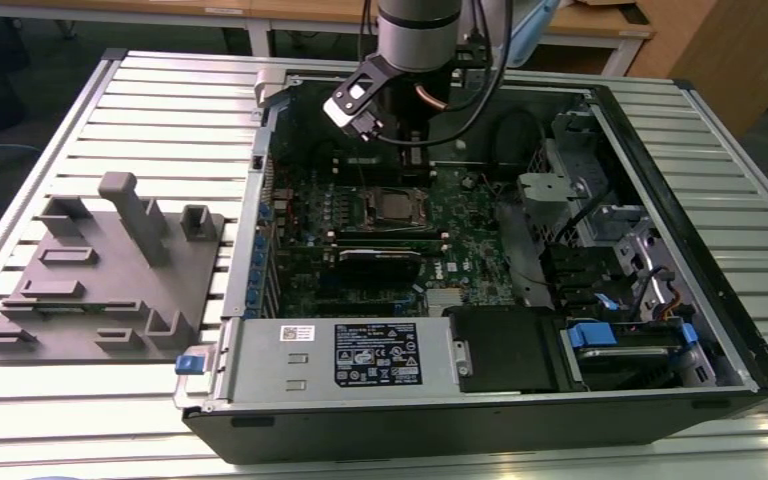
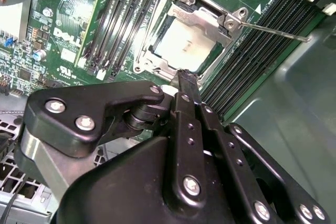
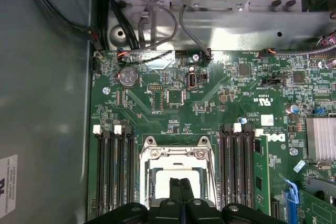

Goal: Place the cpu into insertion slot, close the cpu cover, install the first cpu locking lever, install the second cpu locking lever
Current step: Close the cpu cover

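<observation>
Computer case [image 1: 491, 420] lies open on the slatted table [image 1: 157, 90] in the exterior view, with a grey fixture [image 1: 104, 270] close beside it toward the exterior view's left. The arm [image 1: 418, 35] reaches down into the case, and the claw [image 1: 408, 140] hangs near the insertion slot [image 1: 391, 205], on the side away from the camera.

In the second wrist view the cpu [image 2: 181, 45] sits in the slot, its pale top showing through the window of the cpu cover [image 2: 202, 17], which lies flat over it. A thin locking lever [image 2: 273, 30] juts out from a corner of the cover across the memory slots [image 2: 262, 51]. It looks unlatched, so the work seems to have reached the lever stage. The claw's fingers [image 2: 184, 85] are pressed together and hold nothing; their tip is just beside the slot's rim.

In the first wrist view the narrow claw [image 3: 180, 183] overlaps the cpu [image 3: 160, 181] and the cover [image 3: 178, 153]. Whether it touches either, I cannot tell.

To do this step well, the closed tip should bear on the lever rod alone, near its free end. It should stay off the chip and the memory slots. The push should be steady and sweep the rod down and sideways until it catches under its hook.
</observation>
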Available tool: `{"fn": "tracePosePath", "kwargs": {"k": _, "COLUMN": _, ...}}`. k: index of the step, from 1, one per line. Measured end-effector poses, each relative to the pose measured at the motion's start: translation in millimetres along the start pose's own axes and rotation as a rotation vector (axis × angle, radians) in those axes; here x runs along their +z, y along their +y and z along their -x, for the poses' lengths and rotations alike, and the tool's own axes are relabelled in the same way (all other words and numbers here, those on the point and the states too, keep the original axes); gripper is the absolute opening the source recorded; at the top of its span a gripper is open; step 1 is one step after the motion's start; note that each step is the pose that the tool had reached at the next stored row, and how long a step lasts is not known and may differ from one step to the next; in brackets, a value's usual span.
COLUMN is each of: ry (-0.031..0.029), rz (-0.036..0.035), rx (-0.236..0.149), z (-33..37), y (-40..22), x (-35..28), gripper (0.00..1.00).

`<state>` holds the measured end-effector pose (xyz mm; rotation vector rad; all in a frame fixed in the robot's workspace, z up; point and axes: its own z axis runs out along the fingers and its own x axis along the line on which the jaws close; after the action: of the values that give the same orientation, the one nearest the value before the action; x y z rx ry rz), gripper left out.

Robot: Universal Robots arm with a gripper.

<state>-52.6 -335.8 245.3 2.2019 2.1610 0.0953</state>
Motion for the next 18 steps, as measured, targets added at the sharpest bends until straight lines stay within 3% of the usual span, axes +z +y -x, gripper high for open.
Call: {"fn": "tracePosePath", "kwargs": {"k": 18, "ry": 0.0002, "rz": 0.0030, "rx": 0.000, "z": 0.3, "y": -9.0, "x": -0.7, "gripper": 0.10}}
